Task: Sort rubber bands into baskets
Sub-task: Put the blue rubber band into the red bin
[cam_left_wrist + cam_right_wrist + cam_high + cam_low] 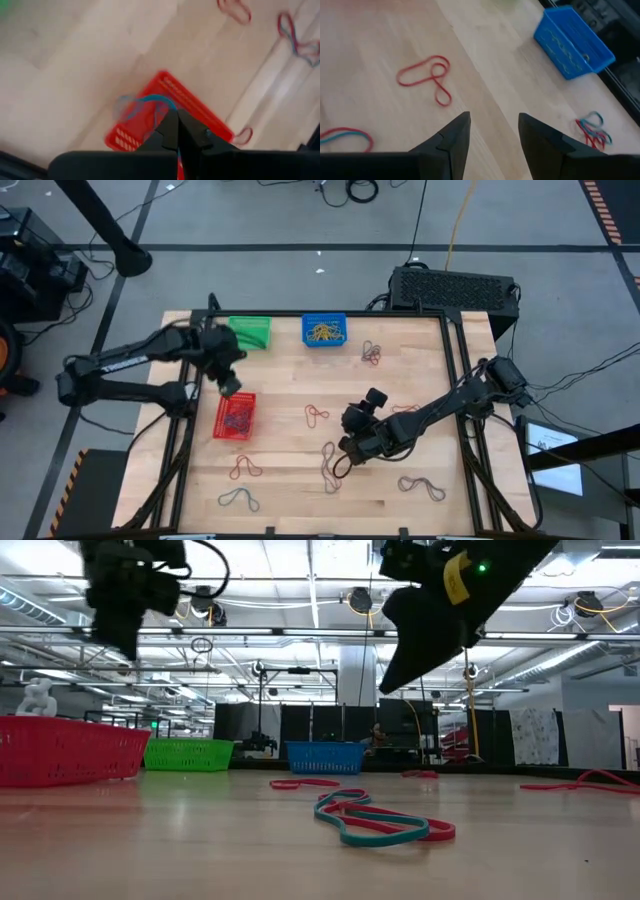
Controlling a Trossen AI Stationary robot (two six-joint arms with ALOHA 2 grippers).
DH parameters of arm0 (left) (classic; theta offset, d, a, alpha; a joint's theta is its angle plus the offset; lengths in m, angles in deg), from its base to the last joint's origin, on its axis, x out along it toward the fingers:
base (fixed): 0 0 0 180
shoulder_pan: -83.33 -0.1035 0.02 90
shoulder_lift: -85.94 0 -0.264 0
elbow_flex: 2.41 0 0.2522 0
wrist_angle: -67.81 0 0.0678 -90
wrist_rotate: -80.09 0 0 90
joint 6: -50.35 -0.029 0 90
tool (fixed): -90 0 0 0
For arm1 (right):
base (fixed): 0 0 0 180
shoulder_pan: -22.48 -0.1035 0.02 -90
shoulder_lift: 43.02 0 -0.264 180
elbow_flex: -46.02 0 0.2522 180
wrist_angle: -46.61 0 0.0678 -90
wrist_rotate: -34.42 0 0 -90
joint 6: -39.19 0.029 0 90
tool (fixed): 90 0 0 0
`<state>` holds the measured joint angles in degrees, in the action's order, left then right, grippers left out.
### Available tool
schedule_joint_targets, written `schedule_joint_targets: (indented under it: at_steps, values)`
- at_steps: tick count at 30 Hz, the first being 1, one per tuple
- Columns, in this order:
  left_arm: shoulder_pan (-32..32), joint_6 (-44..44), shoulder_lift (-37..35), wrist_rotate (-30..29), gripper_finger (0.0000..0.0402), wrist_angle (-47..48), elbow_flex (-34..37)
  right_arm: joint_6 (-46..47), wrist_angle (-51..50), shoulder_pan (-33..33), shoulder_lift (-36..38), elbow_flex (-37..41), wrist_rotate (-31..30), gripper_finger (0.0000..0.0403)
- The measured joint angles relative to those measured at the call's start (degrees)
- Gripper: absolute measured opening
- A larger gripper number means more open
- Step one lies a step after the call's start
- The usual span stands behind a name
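Grey workshop floor with black cables surrounds a pale wooden table, on which the work is laid out. Largest in view are the two dark arms: the left arm reaches in from the left side, its left gripper hanging just above the far end of the red basket, fingers pressed together on a blue rubber band that loops out over the basket in the left wrist view. The right arm comes in from the right edge, and the right gripper hovers over the middle of the table with its fingers apart and nothing between them. Along the far edge stand the green basket and, beside it, the blue basket, which holds yellow-tan bands. The red basket sits nearer the left edge with dark bands inside. Loose rubber bands lie scattered over the wood, among them a red loop ahead of the right gripper and a red-and-teal tangle close to the low camera.
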<state>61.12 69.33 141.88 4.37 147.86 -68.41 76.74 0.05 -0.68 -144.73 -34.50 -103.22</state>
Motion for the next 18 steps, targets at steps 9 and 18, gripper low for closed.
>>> schedule_joint_targets:
  at_steps: [9, 18]
  values:
    - [13.27, 12.14, -3.49, -0.31, 0.0000, -5.36, 10.02, -8.50, 5.71, 0.69, 0.00, -0.43, 0.02, 0.0160]
    - [25.03, 20.17, -3.47, 0.31, 0.0000, -13.52, 12.60, -9.32, 5.77, 1.22, 0.00, -1.49, 0.00, 0.0160]
